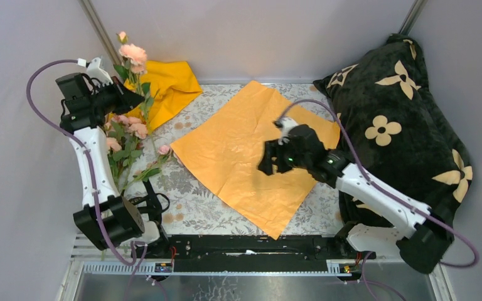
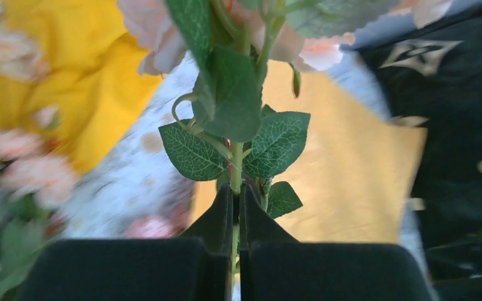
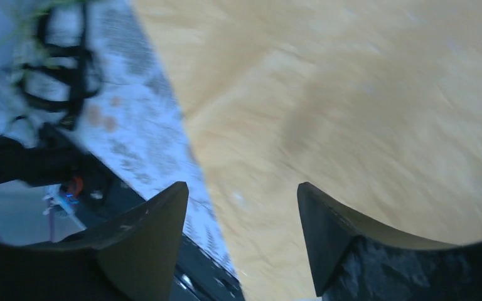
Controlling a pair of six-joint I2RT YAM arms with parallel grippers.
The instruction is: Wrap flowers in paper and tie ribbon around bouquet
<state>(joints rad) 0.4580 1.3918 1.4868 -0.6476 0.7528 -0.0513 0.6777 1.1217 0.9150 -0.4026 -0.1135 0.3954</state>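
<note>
The orange paper (image 1: 245,150) lies flat as a diamond on the table's middle. Several pink flowers (image 1: 125,135) with green leaves lie in a heap at the left. My left gripper (image 1: 127,98) is shut on one flower's green stem (image 2: 236,164), and its pink bloom (image 1: 133,53) stands raised against the back wall. In the left wrist view the jaws (image 2: 238,188) pinch that stem below its leaves. My right gripper (image 1: 268,162) hovers open over the paper (image 3: 351,94), nothing between its fingers (image 3: 241,185). A black ribbon (image 1: 154,200) lies looped near the left arm's base. No bouquet is in view.
A yellow cloth (image 1: 169,84) is bunched at the back left behind the flowers. A big black pillow (image 1: 401,119) with cream flower shapes fills the right side. The black base rail (image 1: 251,244) runs along the near edge. Walls close in on both sides.
</note>
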